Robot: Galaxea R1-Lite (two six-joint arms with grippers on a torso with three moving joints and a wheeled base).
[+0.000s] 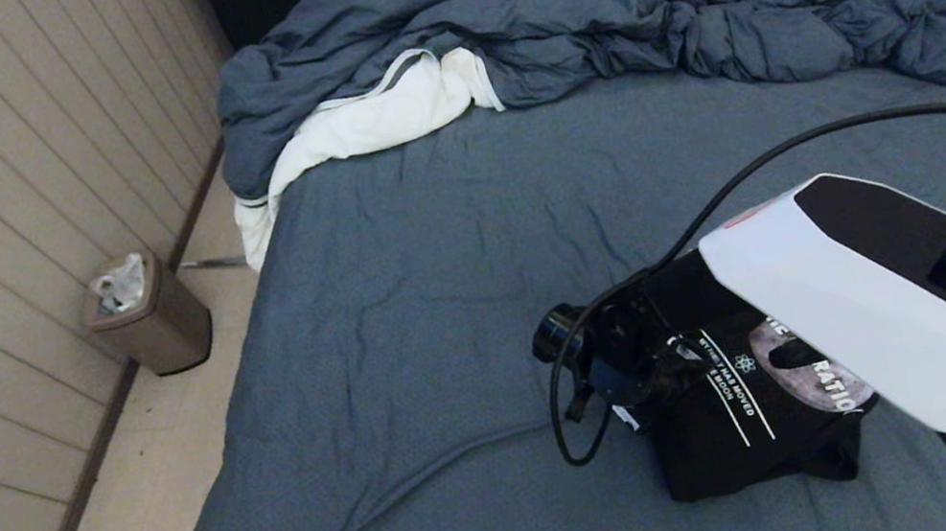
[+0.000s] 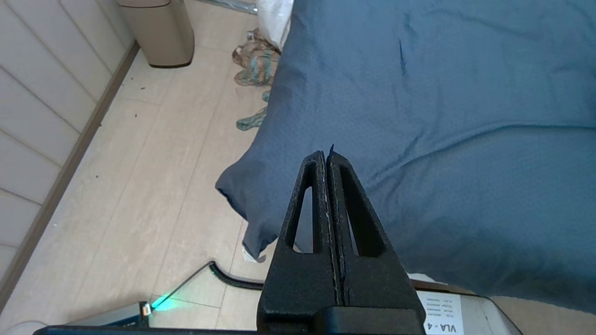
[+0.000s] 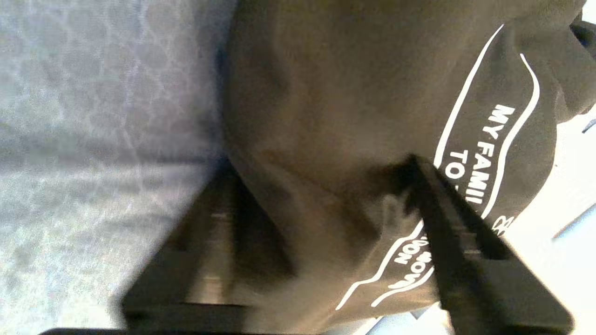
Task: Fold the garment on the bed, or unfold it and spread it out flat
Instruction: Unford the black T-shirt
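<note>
The right gripper [image 3: 321, 186], jaws spread, straddles the folded black shirt [image 1: 735, 424] on the bed [image 1: 404, 316], near right. The grasp seems underway; next it must pinch a fold. The left gripper [image 2: 327, 160], pressed together, idles.

Folded black garment [image 1: 735, 424] on bed [image 1: 442, 310]

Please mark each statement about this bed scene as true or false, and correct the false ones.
1. The black T-shirt lies spread flat across the whole bed. False: it is a compact bundle near the bed's front edge.
2. The right gripper has its jaws apart, with shirt fabric between them. True.
3. The left gripper is open. False: its jaws are pressed together.
4. The blue-grey duvet is heaped at the far end of the bed. True.
5. A bin stands on the floor beside the wall. True.
</note>
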